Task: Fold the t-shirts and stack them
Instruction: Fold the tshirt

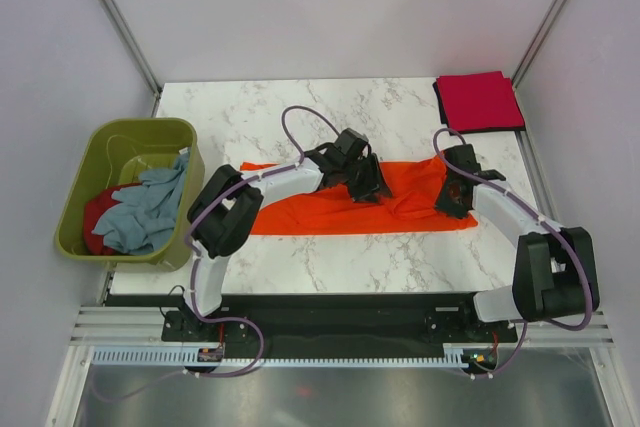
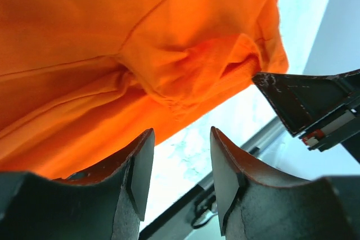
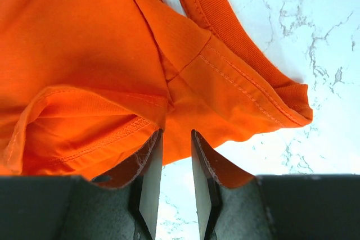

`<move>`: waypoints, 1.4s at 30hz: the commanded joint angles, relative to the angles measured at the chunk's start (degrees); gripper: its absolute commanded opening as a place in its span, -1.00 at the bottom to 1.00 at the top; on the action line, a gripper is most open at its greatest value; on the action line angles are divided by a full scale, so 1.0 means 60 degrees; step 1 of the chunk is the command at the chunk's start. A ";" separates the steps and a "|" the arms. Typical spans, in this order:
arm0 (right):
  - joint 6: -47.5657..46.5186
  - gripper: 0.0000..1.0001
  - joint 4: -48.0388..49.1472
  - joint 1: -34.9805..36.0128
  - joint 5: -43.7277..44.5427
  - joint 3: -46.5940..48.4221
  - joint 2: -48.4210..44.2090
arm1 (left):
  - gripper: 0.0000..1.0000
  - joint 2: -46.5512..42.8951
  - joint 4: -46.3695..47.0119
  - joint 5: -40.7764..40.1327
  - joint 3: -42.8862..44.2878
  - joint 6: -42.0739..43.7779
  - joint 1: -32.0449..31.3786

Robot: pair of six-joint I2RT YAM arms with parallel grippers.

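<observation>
Progress: one of four done, as far as we can judge.

- A crimson t-shirt lies folded into a neat square at the corner of the surface, beyond the right end effector and well apart from it. We read this as the start of the stack.
- The orange t-shirt is spread lengthwise across the middle of the surface, under both end effectors. It looks partly folded into a long band, with its right end still bunched and wrinkled.
- Left end effector: fingers spread and nothing between them. The shirt's gathered cloth sits just ahead of the tips, over the middle of the band.
- Right end effector: fingers stand a narrow gap apart, with bare surface showing through the gap. The collar end of the orange shirt reaches right up to the tips, but we see no cloth caught between them.
- Far to the left of the left end effector, the olive tub sits on the left end of the surface. It holds a grey-blue t-shirt draped up its right wall and a red t-shirt beneath, both crumpled and unfolded.

Left to do, in our judgement: finish folding the orange shirt and set it on the crimson one, then fold and stack the two tub shirts.
</observation>
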 commanded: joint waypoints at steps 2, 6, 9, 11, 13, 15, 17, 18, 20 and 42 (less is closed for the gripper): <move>-0.0134 -0.30 0.0101 0.0016 -0.0032 -0.0052 -0.0431 | 0.05 0.0411 0.0761 0.0753 0.0182 -0.1056 -0.0089; -0.0105 -0.29 0.0072 0.0001 -0.0106 0.0036 -0.0651 | 0.08 0.0792 0.0908 0.0870 0.0445 -0.0985 -0.0250; 0.0319 -0.28 -0.0045 0.0001 -0.0077 0.0196 -0.0798 | 0.14 0.1115 0.0893 0.0943 0.0666 -0.1013 -0.0265; 0.0553 -0.25 -0.0060 0.0001 -0.0048 0.0299 -0.0871 | 0.13 0.1174 0.0748 0.0900 0.0695 -0.0970 -0.0265; 0.0773 -0.22 -0.0089 0.0001 0.0172 0.0562 -0.0828 | 0.06 0.1160 0.0136 0.0549 0.0681 -0.0824 -0.0265; 0.0803 -0.20 -0.0162 -0.0014 0.0275 0.0898 -0.0624 | -0.04 0.1116 -0.0262 0.0111 0.0652 -0.0546 -0.0265; 0.0818 -0.17 -0.0235 -0.0013 0.0333 0.1104 -0.0346 | -0.16 0.0955 -0.0497 -0.0096 0.0520 -0.0312 -0.0265; 0.0891 -0.17 -0.0265 0.0001 0.0319 0.1192 -0.0257 | -0.20 0.0897 -0.0556 -0.0285 0.0476 -0.0252 -0.0265; 0.1022 -0.14 -0.0265 0.0001 0.0304 0.1237 -0.0082 | -0.23 0.0721 -0.0615 -0.0390 0.0330 -0.0149 -0.0265; 0.2459 -0.08 0.0993 -0.0013 -0.0238 -0.0520 -0.0344 | -0.95 0.0911 0.0219 0.0533 0.0652 -0.0047 -0.0265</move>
